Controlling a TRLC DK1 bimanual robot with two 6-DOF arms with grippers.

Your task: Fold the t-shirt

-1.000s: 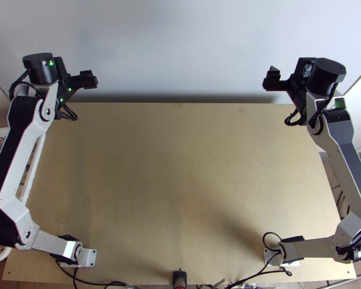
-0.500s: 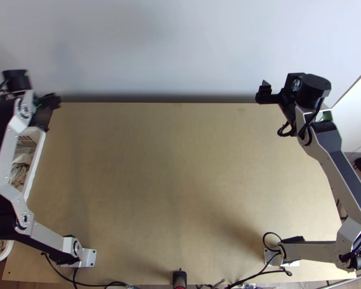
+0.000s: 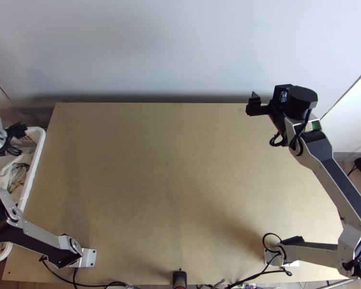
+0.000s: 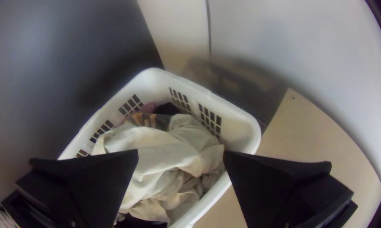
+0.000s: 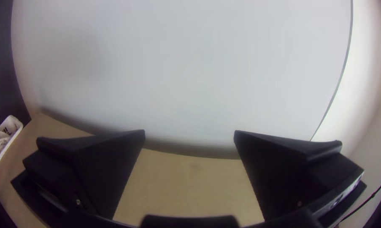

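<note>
My left gripper (image 4: 180,154), spread and empty like my right gripper (image 5: 190,131), swung over the basket (image 4: 239,131) at table's ten o'clock; cloth (image 4: 156,143) pick likely precedes folding.

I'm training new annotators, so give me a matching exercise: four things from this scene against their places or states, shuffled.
1. White plastic basket with slotted walls
2. Cream-coloured cloth
3. Black left gripper
4. Black right gripper

A. Bunched up inside a container
B. Open, seen near the far edge of the light wooden table
C. Beside the table's left edge
D. Open, over the laundry

Pairs: 1-C, 2-A, 3-D, 4-B
</note>
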